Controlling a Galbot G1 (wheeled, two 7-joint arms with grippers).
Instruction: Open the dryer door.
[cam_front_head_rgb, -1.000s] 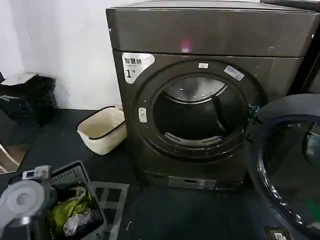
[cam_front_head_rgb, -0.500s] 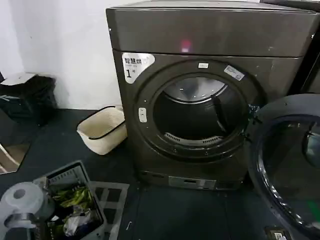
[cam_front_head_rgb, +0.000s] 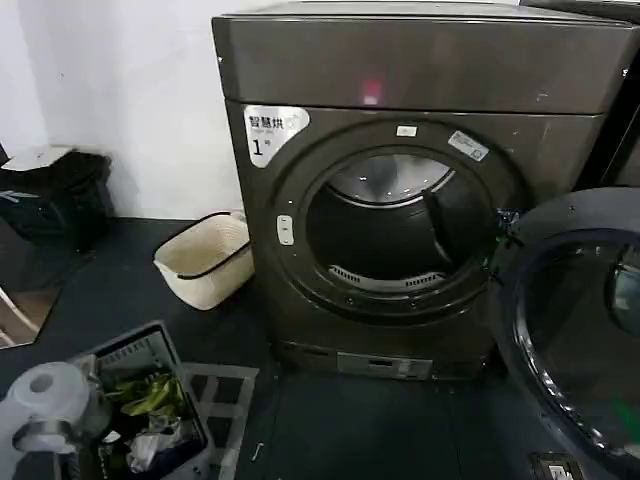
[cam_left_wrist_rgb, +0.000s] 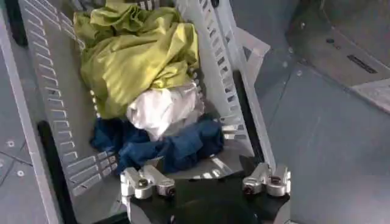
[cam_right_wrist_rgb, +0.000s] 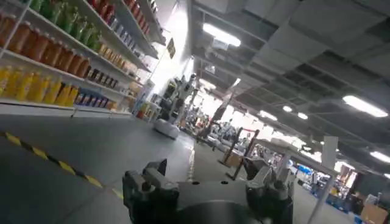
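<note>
Now dryer door (cam_front_head_rgb: 575, 330) far from fingers (cam_left_wrist_rgb: 145, 182).

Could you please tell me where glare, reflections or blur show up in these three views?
Head view: a red light reflects on the boxy dark grey-brown metallic dryer, and a pale sheen lies inside its drum; the dark glass of the open chrome-ringed porthole door carries faint reflections. Left wrist view: evenly lit, the grey slatted laundry basket sharp. Right wrist view: bright ceiling strip lights flare, distant shelves soft.
</note>
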